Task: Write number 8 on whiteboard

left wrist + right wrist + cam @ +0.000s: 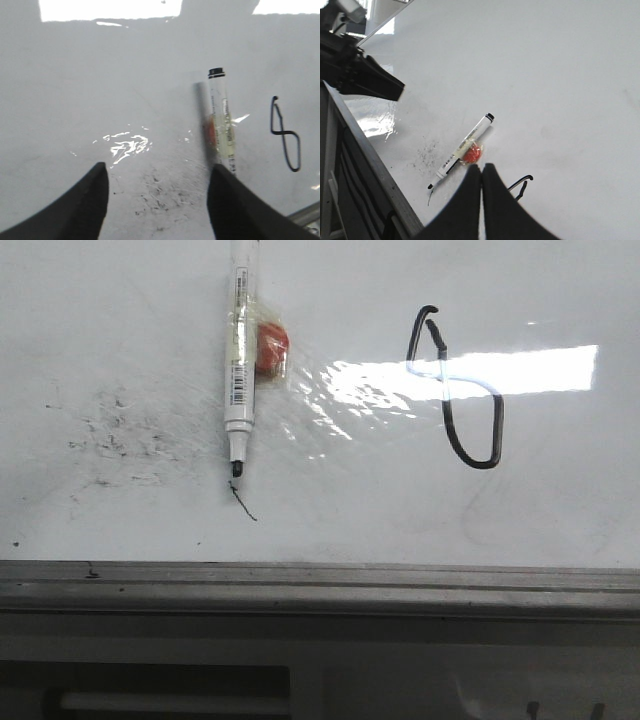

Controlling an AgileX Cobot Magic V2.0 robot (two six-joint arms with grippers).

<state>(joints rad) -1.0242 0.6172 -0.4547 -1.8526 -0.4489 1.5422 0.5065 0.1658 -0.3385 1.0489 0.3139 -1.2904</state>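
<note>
White and glossy, one whiteboard is seen lying flat, with a bright glare band across it and one grey metal rail along its near edge. One number 8 is drawn on it in thin black line, a small upper loop over a longer lower one; in the right wrist view only a part of it shows, just beyond the fingers of the right claw. One marker is laid on the board, uncapped, tip toward the rail, with one orange-red piece taped to its side. One short black stroke is seen at its tip, and one patch of black specks lies beside it.

The left claw is held apart above the specks, the marker lying just past its right finger. The right claw is pressed together, with nothing gripped.
</note>
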